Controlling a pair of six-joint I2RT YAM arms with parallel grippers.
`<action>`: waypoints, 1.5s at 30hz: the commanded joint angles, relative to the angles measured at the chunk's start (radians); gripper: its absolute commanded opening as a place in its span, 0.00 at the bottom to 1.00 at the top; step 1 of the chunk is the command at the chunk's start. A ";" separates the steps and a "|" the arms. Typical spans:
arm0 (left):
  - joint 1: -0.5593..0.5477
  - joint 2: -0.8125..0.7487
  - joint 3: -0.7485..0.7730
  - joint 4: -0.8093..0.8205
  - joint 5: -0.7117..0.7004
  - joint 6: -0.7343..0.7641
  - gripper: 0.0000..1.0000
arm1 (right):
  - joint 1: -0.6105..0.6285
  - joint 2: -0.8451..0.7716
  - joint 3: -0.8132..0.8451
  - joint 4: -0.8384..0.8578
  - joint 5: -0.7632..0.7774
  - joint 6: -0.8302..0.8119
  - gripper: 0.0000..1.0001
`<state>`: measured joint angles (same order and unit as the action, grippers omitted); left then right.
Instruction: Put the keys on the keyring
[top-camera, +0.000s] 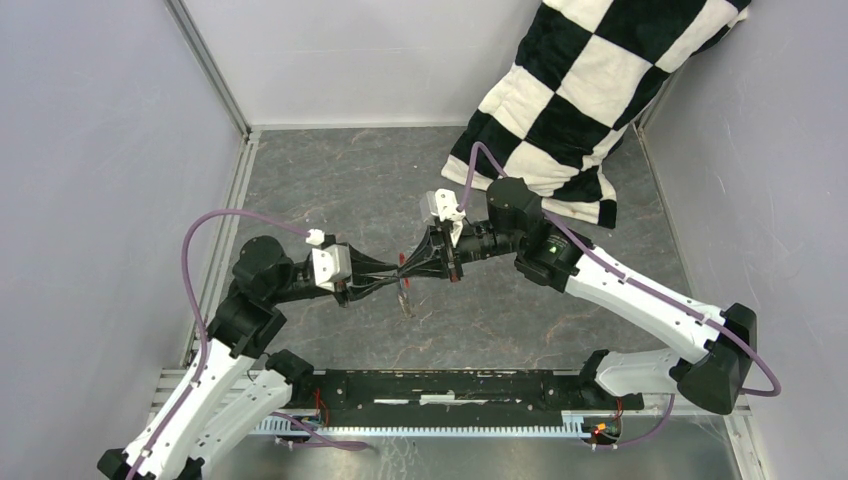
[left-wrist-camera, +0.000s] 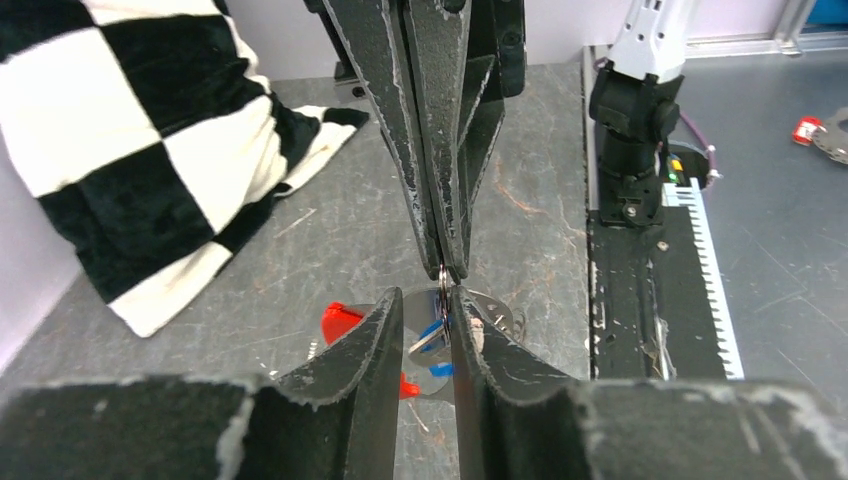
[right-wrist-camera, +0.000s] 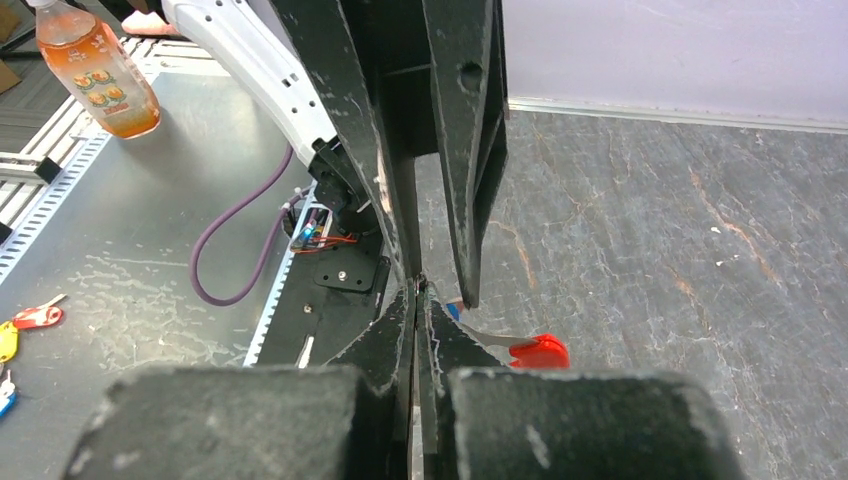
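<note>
- Two fingers of the right gripper (left-wrist-camera: 447, 268) are closed, pinching the keyring (left-wrist-camera: 340, 320) loop above the table (top-camera: 330, 180), red tag just below.
- Left gripper (left-wrist-camera: 425, 310): jaws slightly apart around the blue-headed key (left-wrist-camera: 432, 332); grip unclear.

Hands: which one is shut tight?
The right hand, pinched tip to tip on the keyring; the left hand stands parted, blue key in its gap.

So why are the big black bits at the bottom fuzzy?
Left wrist view: the left gripper's fingers sit close to the lens, so they blur; right wrist view: same for the right gripper's fingers; top view: sharp, but the keyring looks tiny.
</note>
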<state>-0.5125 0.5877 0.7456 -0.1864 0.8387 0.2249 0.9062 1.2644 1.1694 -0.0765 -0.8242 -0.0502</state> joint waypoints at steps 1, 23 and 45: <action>0.002 0.049 0.024 -0.029 0.084 -0.027 0.30 | 0.007 0.003 0.007 0.054 -0.023 -0.003 0.01; 0.002 0.073 0.081 -0.134 0.031 0.007 0.02 | 0.026 0.060 0.326 -0.528 0.201 -0.387 0.66; 0.001 0.149 0.176 -0.341 0.080 0.190 0.02 | 0.158 0.224 0.508 -0.708 0.351 -0.487 0.40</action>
<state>-0.5121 0.7475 0.8764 -0.5339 0.8749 0.3656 1.0519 1.4662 1.6173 -0.7750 -0.4889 -0.5270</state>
